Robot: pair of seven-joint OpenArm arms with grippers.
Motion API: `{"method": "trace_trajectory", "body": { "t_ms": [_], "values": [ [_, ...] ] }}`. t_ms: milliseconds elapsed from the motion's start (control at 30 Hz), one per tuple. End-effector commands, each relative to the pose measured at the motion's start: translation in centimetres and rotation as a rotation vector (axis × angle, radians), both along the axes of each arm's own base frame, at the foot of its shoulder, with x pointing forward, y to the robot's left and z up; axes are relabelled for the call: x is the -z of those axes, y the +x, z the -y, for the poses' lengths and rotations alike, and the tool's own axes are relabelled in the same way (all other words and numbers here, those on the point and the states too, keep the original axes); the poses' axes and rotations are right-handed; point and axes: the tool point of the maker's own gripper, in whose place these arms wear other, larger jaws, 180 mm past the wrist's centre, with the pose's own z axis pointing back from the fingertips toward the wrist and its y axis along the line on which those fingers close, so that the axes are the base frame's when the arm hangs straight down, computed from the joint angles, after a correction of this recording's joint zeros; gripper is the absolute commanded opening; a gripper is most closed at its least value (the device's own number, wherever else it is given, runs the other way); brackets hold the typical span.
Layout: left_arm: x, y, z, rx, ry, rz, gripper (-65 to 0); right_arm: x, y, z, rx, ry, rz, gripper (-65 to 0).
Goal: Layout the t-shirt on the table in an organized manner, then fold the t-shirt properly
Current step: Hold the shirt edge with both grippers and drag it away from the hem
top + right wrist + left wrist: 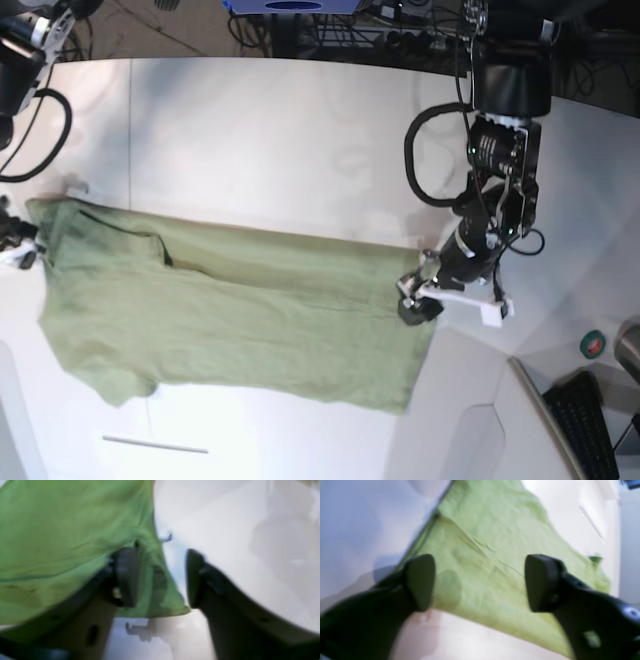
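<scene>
The green t-shirt (pixel 230 310) lies spread across the white table (pixel 300 140), with a sleeve at the left end and the hem at the right. My left gripper (pixel 480 582) hovers open over the hem, its fingers (pixel 420 582) wide apart with cloth (pixel 482 542) below them. In the base view that gripper (pixel 415 298) sits at the shirt's right edge. My right gripper (pixel 160 578) has its jaws apart, and a corner of the shirt (pixel 62 530) lies in the gap, not pinched. In the base view it (pixel 14 243) is half cut off at the shirt's left end.
A thin dark seam (pixel 130 140) runs across the tabletop on the left. A tape roll (pixel 593 345) and a keyboard (pixel 590 420) sit off the table at lower right. Cables crowd the floor beyond the far edge.
</scene>
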Motion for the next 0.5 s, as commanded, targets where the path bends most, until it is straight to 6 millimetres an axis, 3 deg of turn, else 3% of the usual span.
{"method": "trace_trajectory", "body": {
  "t_ms": [0,33,100,133,267,400,467],
  "values": [
    [-1.8,0.7,-1.8,-0.046,0.007,0.061,-24.4,-2.3,1.2,1.3,0.000,-0.042,0.066,-55.2],
    [-1.6,0.0,-2.8,-0.075,0.005,0.057,-33.9,-2.0,1.1,1.0,-0.001,-0.036,0.064,-65.0],
    [-1.1,-1.1,-4.5,-0.128,-0.003,0.042,-57.8,-1.6,0.8,0.7,0.008,-0.021,0.060,-65.0],
    [-0.7,-1.7,-5.3,-0.153,-0.004,0.033,-65.0,-1.5,0.5,1.0,0.021,-0.017,0.058,-65.0],
    [1.1,-4.3,-7.1,-0.190,0.011,-0.021,-65.0,-1.1,0.1,0.9,0.056,0.012,0.065,-65.0],
    [2.4,-6.0,-6.7,-0.188,0.009,-0.059,-65.0,-0.6,-0.2,0.6,0.051,0.017,0.049,-65.0],
    [2.7,-5.9,-5.8,-0.158,0.014,-0.065,-65.0,-0.3,-0.5,0.5,0.049,0.023,0.031,-65.0]
  ]
}}
